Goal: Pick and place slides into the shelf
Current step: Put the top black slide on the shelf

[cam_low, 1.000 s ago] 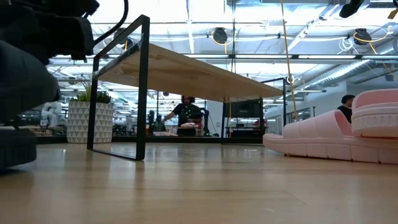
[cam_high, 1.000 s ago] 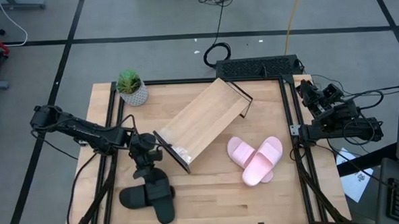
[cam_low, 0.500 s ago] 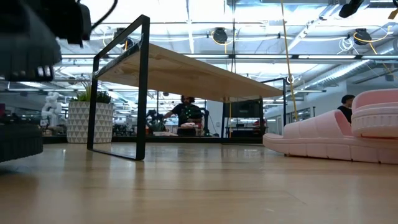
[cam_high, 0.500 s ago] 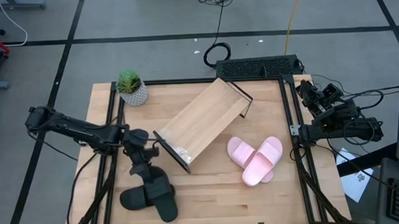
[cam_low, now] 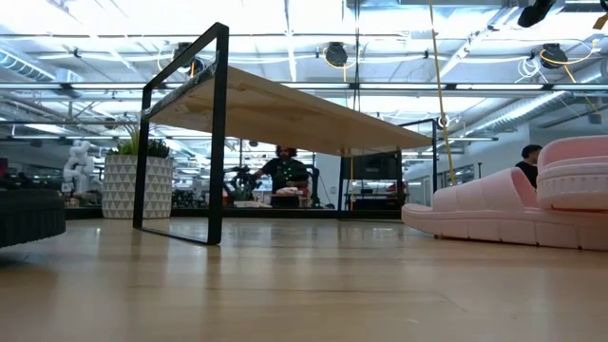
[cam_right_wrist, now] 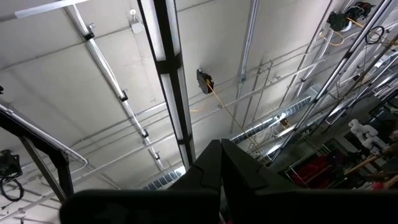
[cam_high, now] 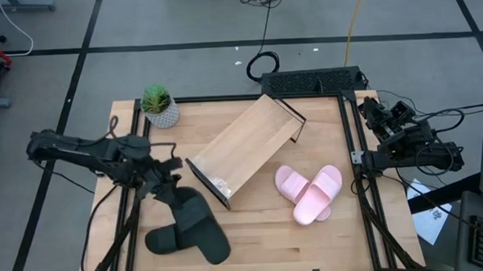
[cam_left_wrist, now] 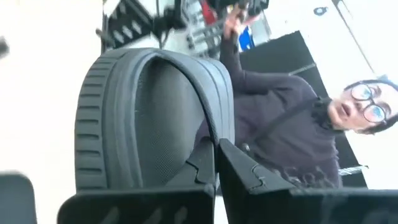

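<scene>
In the high view the left gripper [cam_high: 172,190] sits at the lower left of the frame, clamped shut on one black slide [cam_high: 203,228], whose ribbed sole edge and finely textured footbed fill the left wrist view [cam_left_wrist: 149,118], with a person in dark clothing visible beyond it. The second black slide [cam_high: 164,240] lies flat on the desk [cam_high: 262,233] just beside it, at the bottom left. The shelf [cam_high: 246,147] rests at a slant across the middle of the frame, a long pale wooden board on dark metal frame legs, its nearer open end close to the carried slide. The pink slides [cam_high: 311,191] lie overlapping to the right of centre, soft-looking and smooth, with thick rounded soles. A small potted plant [cam_high: 158,104] stands at the upper left of the desk. The right gripper [cam_high: 369,107] is parked off the desk's right edge, closed on nothing. To do this step well, the slide should probably be turned to line up with the shelf's slanted opening and entered sole-down, keeping clear of the dark frame, since a matte, flexible foam sole held at one edge may sag or swing.
</scene>
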Tool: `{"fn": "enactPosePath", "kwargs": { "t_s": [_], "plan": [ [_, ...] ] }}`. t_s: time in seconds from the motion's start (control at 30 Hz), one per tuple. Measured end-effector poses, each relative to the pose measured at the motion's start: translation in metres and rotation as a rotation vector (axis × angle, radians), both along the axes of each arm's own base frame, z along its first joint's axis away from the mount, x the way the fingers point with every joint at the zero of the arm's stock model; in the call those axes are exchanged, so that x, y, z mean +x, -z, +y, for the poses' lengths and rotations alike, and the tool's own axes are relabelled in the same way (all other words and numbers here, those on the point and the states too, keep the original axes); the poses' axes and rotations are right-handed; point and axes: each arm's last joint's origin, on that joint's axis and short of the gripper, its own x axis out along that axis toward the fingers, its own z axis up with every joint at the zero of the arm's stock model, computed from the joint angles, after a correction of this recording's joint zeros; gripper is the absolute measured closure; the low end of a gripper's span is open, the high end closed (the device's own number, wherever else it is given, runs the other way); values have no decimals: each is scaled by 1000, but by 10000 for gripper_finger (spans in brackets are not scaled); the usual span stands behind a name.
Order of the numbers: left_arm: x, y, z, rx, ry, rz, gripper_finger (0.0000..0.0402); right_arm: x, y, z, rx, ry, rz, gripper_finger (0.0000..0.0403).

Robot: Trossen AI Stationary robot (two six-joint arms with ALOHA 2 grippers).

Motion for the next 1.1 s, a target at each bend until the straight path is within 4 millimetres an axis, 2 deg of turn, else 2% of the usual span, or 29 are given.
{"fn": "enactPosePath", "kwargs": {
  "t_s": [0.17, 0.33, 0.5, 0.67, 0.8, 0.97, 1.1],
  "plan": [
    [21, -28, 9, 54, -86, -10, 402, 0, 0, 0, 0, 0, 0, 403],
    [61, -38, 26, 66, -70, -7, 401, 0, 0, 0, 1, -2, -1, 403],
    [105, -46, 54, 57, 16, -33, 401, 0, 0, 0, 1, -3, -1, 403],
    [137, -53, 87, 55, 68, -90, 401, 0, 0, 0, 17, -28, -13, 403],
    [147, -50, 116, 58, 9, -86, 401, 0, 0, 0, 29, -47, -20, 403],
    [138, -42, 148, 77, -88, -69, 401, 0, 0, 0, 28, -47, -19, 403],
    [131, -26, 159, 82, -123, 22, 401, 0, 0, 0, 27, -46, -18, 403]
  ]
}}
